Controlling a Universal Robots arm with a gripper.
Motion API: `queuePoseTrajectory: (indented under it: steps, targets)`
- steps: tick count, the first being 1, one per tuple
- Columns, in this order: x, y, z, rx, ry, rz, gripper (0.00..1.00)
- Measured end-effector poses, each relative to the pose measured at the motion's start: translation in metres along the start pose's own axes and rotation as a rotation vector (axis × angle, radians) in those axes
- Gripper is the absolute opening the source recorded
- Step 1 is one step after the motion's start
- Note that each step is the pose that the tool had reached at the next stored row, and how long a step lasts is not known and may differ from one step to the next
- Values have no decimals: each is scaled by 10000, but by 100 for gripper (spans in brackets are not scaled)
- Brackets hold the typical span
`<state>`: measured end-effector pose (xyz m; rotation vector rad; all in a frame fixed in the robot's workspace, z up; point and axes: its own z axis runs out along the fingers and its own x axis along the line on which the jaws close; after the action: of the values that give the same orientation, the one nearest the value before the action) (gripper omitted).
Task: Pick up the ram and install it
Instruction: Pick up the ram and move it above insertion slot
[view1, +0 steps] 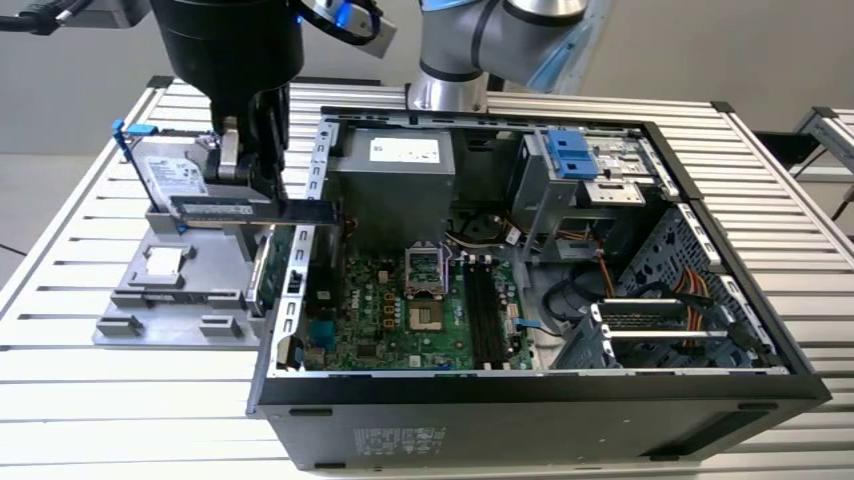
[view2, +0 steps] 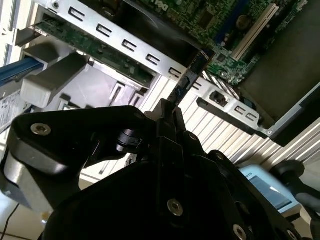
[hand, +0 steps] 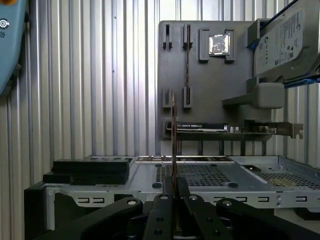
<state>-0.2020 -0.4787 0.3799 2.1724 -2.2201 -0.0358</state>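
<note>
The gripper (hand: 174, 186) is clamped on the ram (hand: 173, 135), pinching its flat faces about mid-length. The stick hangs level in the air over the grey tray (view1: 134, 300), one end close to the open case (view1: 534, 410). I'd say it's light, stiff and thin, with fragile chips and contacts, so bare board is best to grip. Edge-on, its chips can't be made out, and the fingers hide its middle.
</note>
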Motion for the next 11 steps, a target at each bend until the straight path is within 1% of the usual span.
queuePoseTrajectory:
  steps: [6,11]
  targets:
    - [-2,-82,-6,-1,0,0,0]
    - [-4,-169,-10,-1,0,0,0]
